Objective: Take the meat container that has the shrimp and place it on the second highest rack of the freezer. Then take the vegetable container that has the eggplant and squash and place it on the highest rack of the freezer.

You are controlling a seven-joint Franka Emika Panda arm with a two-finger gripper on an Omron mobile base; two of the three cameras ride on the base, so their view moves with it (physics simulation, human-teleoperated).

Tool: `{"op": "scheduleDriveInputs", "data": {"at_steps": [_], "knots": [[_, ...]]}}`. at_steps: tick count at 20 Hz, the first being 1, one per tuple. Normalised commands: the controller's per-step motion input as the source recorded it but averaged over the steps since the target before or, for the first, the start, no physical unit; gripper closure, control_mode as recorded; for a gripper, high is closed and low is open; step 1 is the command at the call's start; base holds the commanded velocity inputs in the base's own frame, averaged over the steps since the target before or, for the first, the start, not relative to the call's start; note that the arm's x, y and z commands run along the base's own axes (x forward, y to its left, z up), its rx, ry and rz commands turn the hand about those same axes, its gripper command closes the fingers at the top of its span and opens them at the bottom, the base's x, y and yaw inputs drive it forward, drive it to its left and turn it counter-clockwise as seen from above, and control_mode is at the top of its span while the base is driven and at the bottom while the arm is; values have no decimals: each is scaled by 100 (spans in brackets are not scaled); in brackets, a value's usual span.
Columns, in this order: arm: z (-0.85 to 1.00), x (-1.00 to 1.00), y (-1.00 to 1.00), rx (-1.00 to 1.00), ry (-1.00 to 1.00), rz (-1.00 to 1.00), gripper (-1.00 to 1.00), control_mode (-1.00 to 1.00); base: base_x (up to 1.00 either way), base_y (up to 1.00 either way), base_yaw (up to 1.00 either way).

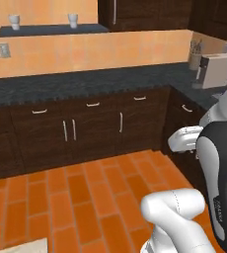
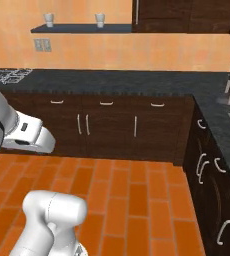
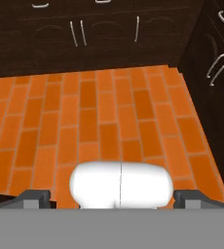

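The gripper (image 3: 112, 197) hangs wide open and empty above the tiled floor (image 3: 109, 112), dark cabinets (image 3: 104, 34) ahead of it. With no container near its jaws, the risk is the arm clipping the corner cabinets while the base moves

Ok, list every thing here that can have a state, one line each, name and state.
Claw: open, holding nothing, aimed at the floor.
Cabinet doors: all shut.
Drawers: shut.
Two cups: upright on the wall shelf.
Toaster: upright on the counter.
Counter: bare along the back wall.
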Motion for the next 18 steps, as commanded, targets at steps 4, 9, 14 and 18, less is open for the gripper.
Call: {"op": "scheduleDriveInputs", "data": {"at_steps": [4, 9, 14, 18], "knots": [[0, 0, 0, 0, 0, 0, -100, 100, 100, 0, -7], [0, 0, 0, 0, 0, 0, -100, 100, 100, 0, -9], [0, 0, 0, 0, 0, 0, -100, 100, 100, 0, -9], [0, 0, 0, 0, 0, 0, -100, 100, 100, 0, -8]]}}
